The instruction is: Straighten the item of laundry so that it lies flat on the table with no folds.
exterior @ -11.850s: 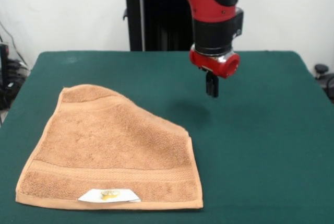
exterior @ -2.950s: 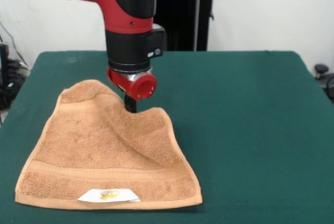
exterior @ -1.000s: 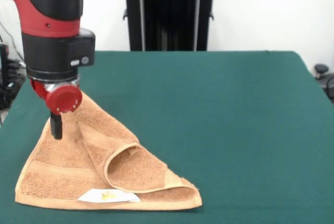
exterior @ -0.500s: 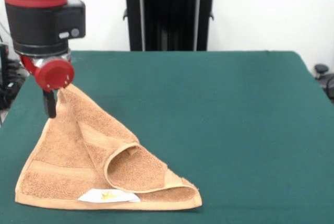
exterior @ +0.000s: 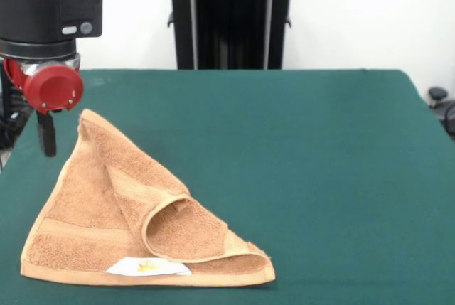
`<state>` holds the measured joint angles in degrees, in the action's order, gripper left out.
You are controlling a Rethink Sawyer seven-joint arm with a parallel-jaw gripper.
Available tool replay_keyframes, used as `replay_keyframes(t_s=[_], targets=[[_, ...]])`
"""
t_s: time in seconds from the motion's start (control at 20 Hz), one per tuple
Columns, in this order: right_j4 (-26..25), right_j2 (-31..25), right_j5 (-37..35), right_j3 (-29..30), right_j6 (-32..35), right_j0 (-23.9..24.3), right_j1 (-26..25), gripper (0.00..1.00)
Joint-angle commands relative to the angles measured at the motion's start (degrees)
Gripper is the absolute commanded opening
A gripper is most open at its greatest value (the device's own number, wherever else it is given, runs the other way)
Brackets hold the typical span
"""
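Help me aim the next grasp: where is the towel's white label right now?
In the front view, the white label sits on the towel's near hem at lower left, just below the rolled-over fold and far from the gripper up at the left edge.

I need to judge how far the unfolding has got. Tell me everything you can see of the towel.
The small orange-tan terry towel lies on the dark green felt-covered table, near its front left part in the front view. It is not flat: one corner is folded over the middle, forming a raised open loop, so the outline looks triangular. Woven border bands run along the edges, and a small white label with a yellow mark sits at the front edge. The black gripper hangs just beside the far corner, apparently not touching it.
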<state>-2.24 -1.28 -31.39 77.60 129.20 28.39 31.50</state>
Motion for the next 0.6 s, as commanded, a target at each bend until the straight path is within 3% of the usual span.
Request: replay_keyframes(t_s=[0.05,0.6], targets=[[-1.7,-6.6,-8.3,0.7,-4.2,-3.7,-3.7,0.0],[-2.3,-5.0,-7.6,0.0,-2.3,-7.0,-5.6,0.0]])
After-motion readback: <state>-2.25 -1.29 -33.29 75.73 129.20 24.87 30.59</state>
